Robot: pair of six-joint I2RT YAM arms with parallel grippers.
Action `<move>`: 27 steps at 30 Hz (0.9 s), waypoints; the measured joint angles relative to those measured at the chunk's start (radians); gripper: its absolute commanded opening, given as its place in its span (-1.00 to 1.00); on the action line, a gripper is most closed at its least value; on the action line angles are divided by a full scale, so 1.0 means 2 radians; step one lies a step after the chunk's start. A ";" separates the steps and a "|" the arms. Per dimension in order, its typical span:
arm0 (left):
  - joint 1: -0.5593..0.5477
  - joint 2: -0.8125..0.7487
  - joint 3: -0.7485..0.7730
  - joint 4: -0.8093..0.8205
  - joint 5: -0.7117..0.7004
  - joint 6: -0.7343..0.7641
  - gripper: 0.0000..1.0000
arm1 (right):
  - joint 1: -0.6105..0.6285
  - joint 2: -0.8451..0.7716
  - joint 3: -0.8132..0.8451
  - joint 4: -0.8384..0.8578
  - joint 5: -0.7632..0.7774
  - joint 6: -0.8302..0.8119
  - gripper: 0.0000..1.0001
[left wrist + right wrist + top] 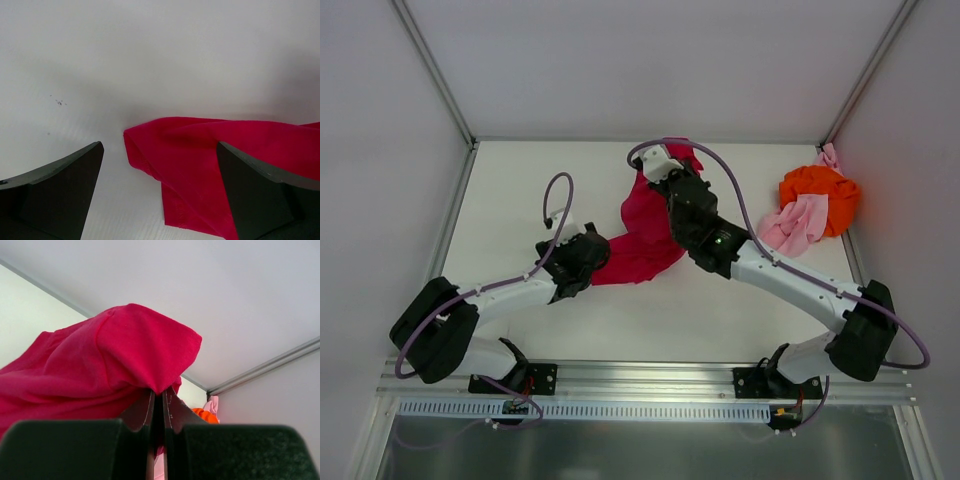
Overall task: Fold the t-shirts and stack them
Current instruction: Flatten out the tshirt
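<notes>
Crimson t-shirt (640, 245) is being spread for folding, pinched by right gripper (159, 405); left gripper (160, 147) gaping wide, likely needing a fresh corner.

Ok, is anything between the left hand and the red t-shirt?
Nothing visible. The open left hand sits at a corner of the red t-shirt on the table; the orange shirt and pink shirt lie far right.

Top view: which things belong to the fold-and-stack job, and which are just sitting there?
Job: crimson t-shirt, pinched by the shut right gripper; open left gripper by its corner; orange t-shirt and pale pink t-shirt, heaped at the far right.
Not the job: white table; purple cables; metal rail at the near edge.
</notes>
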 measured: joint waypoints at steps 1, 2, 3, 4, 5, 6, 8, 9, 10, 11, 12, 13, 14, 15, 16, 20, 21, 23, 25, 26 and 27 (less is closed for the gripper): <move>0.000 0.001 0.000 0.002 0.000 0.000 0.98 | 0.000 -0.003 0.000 -0.005 -0.005 0.002 -0.98; -0.002 0.003 0.000 0.006 0.000 0.000 0.98 | 0.001 -0.006 0.000 -0.010 -0.010 0.002 -0.98; -0.003 0.005 0.000 0.008 0.000 0.000 0.97 | 0.001 -0.010 0.000 -0.014 -0.015 0.002 -0.98; -0.006 0.008 0.000 0.009 0.000 0.000 0.97 | 0.002 -0.013 0.001 -0.015 -0.017 0.001 -0.98; -0.006 0.010 0.000 0.009 0.000 0.000 0.97 | 0.003 -0.016 0.004 -0.015 -0.019 -0.001 -0.98; -0.007 0.011 0.000 0.008 0.000 -0.002 0.97 | 0.005 -0.018 0.007 -0.015 -0.019 -0.002 -0.98; -0.007 0.011 0.000 0.004 -0.001 -0.006 0.98 | 0.008 -0.023 0.014 -0.016 -0.022 -0.003 -0.98; -0.007 0.011 0.001 0.001 -0.002 -0.010 0.97 | 0.009 -0.027 0.016 -0.020 -0.026 0.000 -0.98; -0.007 0.011 0.001 -0.003 -0.003 -0.013 0.98 | 0.010 -0.032 0.017 -0.029 -0.033 0.005 -0.98; -0.007 0.011 0.002 -0.006 -0.005 -0.015 0.97 | 0.011 -0.039 0.018 -0.041 -0.043 0.014 -0.98; -0.007 0.011 0.003 -0.010 -0.007 -0.017 0.97 | 0.011 -0.047 0.018 -0.054 -0.054 0.023 -0.98; -0.007 0.010 0.004 -0.013 -0.010 -0.021 0.97 | 0.011 -0.055 0.018 -0.071 -0.069 0.037 -0.98; -0.007 0.010 0.005 -0.016 -0.012 -0.025 0.98 | 0.011 -0.062 0.018 -0.087 -0.084 0.050 -0.98; -0.007 0.008 0.006 -0.020 -0.015 -0.028 0.98 | 0.012 -0.071 0.019 -0.105 -0.098 0.064 -0.98; -0.007 0.006 0.006 -0.024 -0.016 -0.031 0.97 | 0.013 -0.076 0.022 -0.121 -0.111 0.075 -0.98; -0.007 0.000 0.006 -0.039 -0.025 -0.043 0.97 | 0.019 -0.081 0.039 -0.177 -0.138 0.101 0.21; -0.007 -0.001 0.006 -0.039 -0.025 -0.045 0.98 | 0.020 -0.081 0.042 -0.188 -0.139 0.107 0.33; -0.007 -0.001 0.007 -0.039 -0.025 -0.048 0.98 | 0.022 -0.081 0.047 -0.204 -0.138 0.109 0.70; -0.007 -0.001 0.009 -0.040 -0.025 -0.051 0.97 | 0.023 -0.081 0.047 -0.211 -0.136 0.108 0.93; -0.007 -0.001 0.011 -0.039 -0.025 -0.051 0.98 | 0.023 -0.082 0.046 -0.211 -0.135 0.109 0.94; -0.007 -0.001 0.012 -0.039 -0.025 -0.051 0.97 | 0.022 -0.084 0.044 -0.211 -0.135 0.109 0.94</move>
